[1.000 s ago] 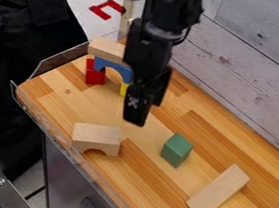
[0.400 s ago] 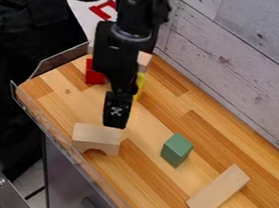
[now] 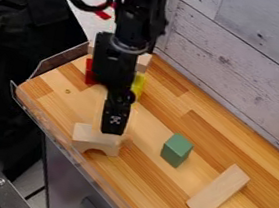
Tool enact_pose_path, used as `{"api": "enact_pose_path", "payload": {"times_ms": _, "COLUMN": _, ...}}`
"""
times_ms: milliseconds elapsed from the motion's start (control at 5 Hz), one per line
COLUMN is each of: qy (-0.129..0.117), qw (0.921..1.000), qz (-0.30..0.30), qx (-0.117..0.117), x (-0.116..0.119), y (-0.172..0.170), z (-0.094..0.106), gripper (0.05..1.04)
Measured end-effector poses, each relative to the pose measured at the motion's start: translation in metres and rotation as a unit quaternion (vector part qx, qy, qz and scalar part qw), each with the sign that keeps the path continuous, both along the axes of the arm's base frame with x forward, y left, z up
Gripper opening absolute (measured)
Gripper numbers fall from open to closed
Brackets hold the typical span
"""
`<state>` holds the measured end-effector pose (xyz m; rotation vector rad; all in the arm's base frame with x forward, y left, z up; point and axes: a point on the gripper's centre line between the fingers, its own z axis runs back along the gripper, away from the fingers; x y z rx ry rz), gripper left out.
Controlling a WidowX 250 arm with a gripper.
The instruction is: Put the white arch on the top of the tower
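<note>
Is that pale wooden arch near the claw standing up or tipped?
Standing upright: the arch rests on its feet on the wooden tabletop, curved cutout facing down, flat side up.

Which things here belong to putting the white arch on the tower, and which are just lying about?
Part of the job:
white arch, near the table's front left edge
gripper, at the arch
the partly hidden tower's red block, yellow block and pale top block

Just lying about:
green block
pale plank, lying flat
black cloth, beyond the table's left edge
</note>
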<state>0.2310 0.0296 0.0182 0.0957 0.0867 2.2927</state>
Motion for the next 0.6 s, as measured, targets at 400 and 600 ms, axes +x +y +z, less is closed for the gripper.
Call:
{"api": "enact_pose_path", "payload": {"times_ms": 400, "qy": -0.007, "qw": 0.9997, "qz": 0.024, "qx": -0.006, "x": -0.007, "y": 0.013, "z": -0.008, "gripper": 0.999}}
{"api": "enact_pose_path", "payload": {"times_ms": 600, "qy": 0.004, "qw": 0.9995, "qz": 0.031, "qx": -0.010, "x": -0.016, "y": 0.011, "z": -0.012, "gripper": 0.999}}
